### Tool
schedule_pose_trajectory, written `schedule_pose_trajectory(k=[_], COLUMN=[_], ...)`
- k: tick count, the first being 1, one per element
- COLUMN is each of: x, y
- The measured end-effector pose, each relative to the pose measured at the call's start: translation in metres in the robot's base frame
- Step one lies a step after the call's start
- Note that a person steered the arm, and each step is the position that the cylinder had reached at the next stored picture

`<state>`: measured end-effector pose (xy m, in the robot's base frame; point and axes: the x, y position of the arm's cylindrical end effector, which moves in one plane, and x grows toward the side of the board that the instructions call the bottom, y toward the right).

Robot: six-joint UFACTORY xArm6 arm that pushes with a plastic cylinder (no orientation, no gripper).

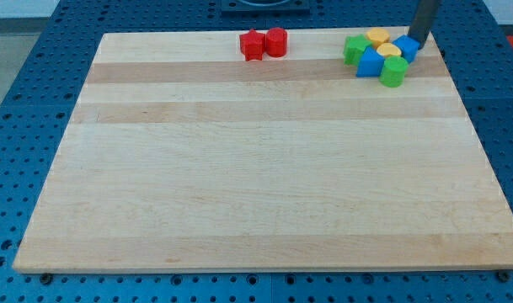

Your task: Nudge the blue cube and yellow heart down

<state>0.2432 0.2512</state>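
Note:
A cluster of blocks sits at the board's top right. A blue cube [406,47] lies at its right side, with a yellow heart [389,51] just to its left. A second yellow block [377,35] is at the cluster's top. Another blue block [370,62] sits at the lower middle. A green block [355,48] is on the left and a green cylinder-like block [394,71] at the bottom. My tip [417,42] comes down from the view's top and touches the blue cube's upper right side.
Two red blocks, a star shape [253,45] and a rounder one [275,41], sit side by side at the board's top middle. The wooden board [256,168] lies on a blue perforated table [29,126].

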Motion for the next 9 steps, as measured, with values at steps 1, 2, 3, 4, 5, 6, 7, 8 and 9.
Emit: schedule_pose_trajectory(k=[1,2,3,4,5,6,7,8,9], x=[0.012,0.032,0.042,0.042,0.042,0.045,0.055,0.070,0.079], y=[-0.011,-0.011,-0.014,-0.026,-0.042,-0.061,-0.077,-0.094,-0.110])
